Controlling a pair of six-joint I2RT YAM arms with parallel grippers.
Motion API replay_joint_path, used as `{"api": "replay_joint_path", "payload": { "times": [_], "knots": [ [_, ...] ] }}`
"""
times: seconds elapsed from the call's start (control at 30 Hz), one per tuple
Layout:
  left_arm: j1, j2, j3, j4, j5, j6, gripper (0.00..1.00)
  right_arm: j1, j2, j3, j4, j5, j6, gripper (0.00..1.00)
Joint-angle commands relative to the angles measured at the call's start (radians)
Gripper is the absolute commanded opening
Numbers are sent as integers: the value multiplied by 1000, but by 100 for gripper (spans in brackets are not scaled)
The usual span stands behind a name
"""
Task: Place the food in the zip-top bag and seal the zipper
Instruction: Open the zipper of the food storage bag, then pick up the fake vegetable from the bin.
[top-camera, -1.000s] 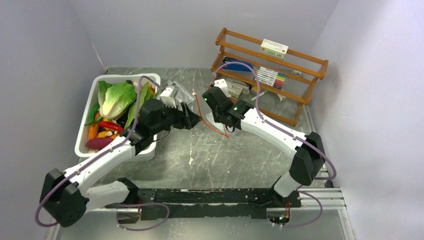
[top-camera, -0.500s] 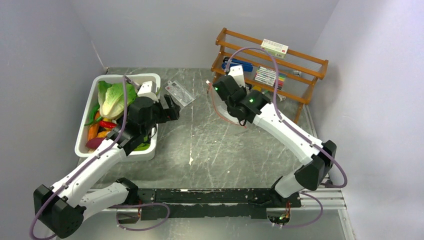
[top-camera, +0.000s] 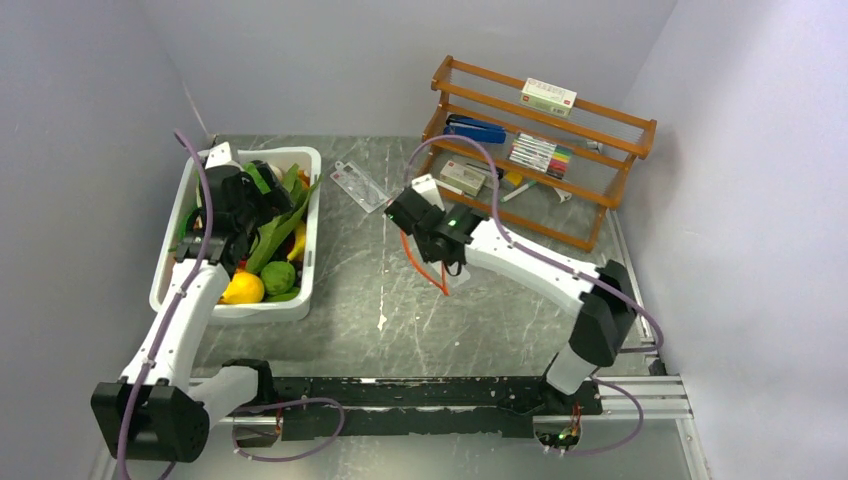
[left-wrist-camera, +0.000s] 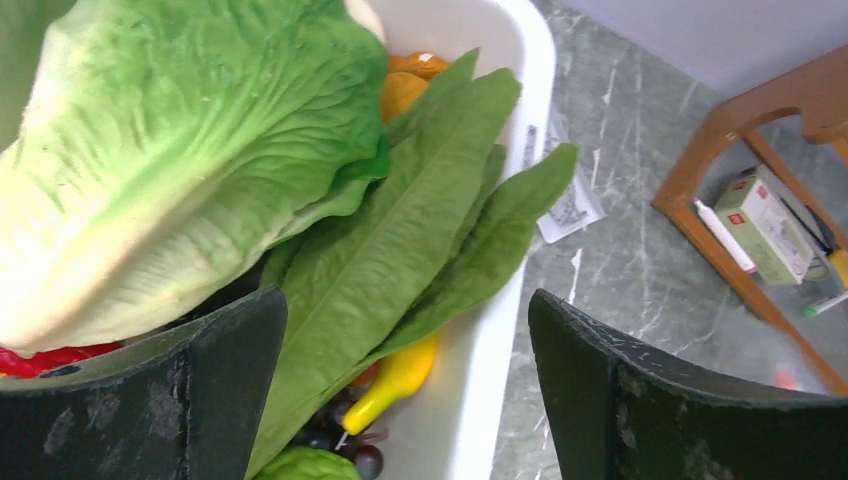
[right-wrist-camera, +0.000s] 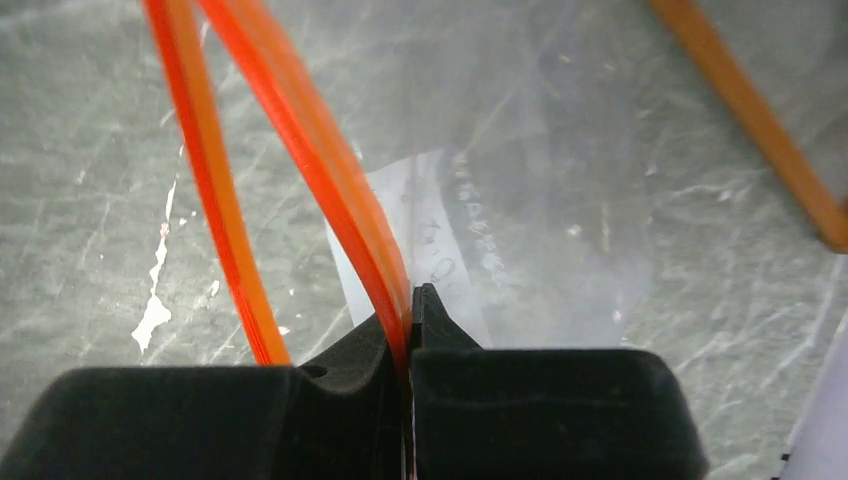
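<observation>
Zipper (right-wrist-camera: 330, 190) pinched tight between fingers of our right gripper (right-wrist-camera: 410, 300), bag (right-wrist-camera: 560, 200) past the tips. Our left gripper (left-wrist-camera: 405, 335) gapes wide, green leaves (left-wrist-camera: 400, 250) between its fingers.

zip-top bag (right-wrist-camera: 560, 200) cropped top, label (right-wrist-camera: 440, 255) txt blurred, lettuce (left-wrist-camera: 170, 170) cropped

The zip-top bag (right-wrist-camera: 560, 200) is clear, glossy plastic, its zipper (right-wrist-camera: 320, 150) a smooth red-orange strip. The desk (top-camera: 400, 300) looks like grey veined stone, the tub (left-wrist-camera: 530, 50) shiny white plastic, the rack (top-camera: 610, 112) varnished wood, the leaves (left-wrist-camera: 400, 250) matt.
</observation>
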Motion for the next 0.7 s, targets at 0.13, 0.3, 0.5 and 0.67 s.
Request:
{"api": "replay_joint_path", "payload": {
  "times": [0.13, 0.3, 0.5, 0.67],
  "knots": [
    [68, 37, 54, -96, 78, 83, 89, -1, 49, -81, 143, -96, 25, 0],
    [79, 63, 65, -109, 88, 153, 86, -20, 25, -127, 202, -148, 24, 0],
    [83, 103, 92, -135, 51, 216, 83, -32, -16, -146, 250, -176, 17, 0],
    [84, 107, 107, -126, 200, 338, 75, -32, -18, -150, 257, -196, 20, 0]
  ]
}}
